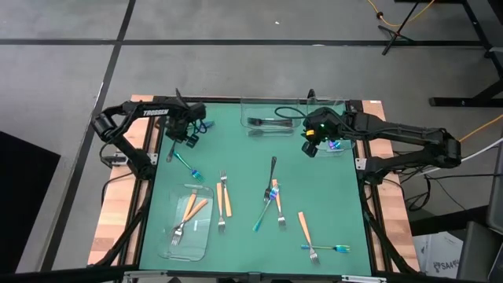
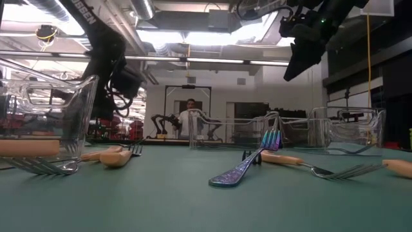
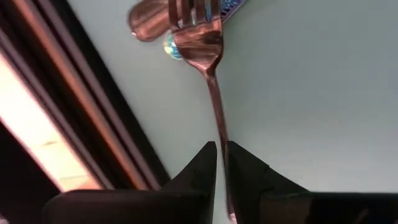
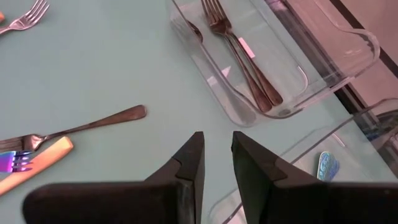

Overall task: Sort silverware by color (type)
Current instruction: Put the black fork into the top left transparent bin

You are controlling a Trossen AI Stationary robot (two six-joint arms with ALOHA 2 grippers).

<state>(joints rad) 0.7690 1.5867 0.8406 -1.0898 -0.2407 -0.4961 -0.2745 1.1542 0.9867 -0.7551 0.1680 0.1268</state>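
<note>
While my left gripper (image 3: 221, 155) is pinching a thin black fork (image 3: 208, 59) by its handle above the mat's left-rear edge, I'm judging it light, stiff and slippery, and my right gripper (image 4: 217, 152) is hovering slightly parted, empty, near the rear tray (image 4: 292, 109).

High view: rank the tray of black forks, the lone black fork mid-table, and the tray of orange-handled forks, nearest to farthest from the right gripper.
From the right gripper:
1. Tray of black forks, far edge, just beside it.
2. Lone black fork, mid-table.
3. Tray of orange-handled forks, near left corner.
</note>
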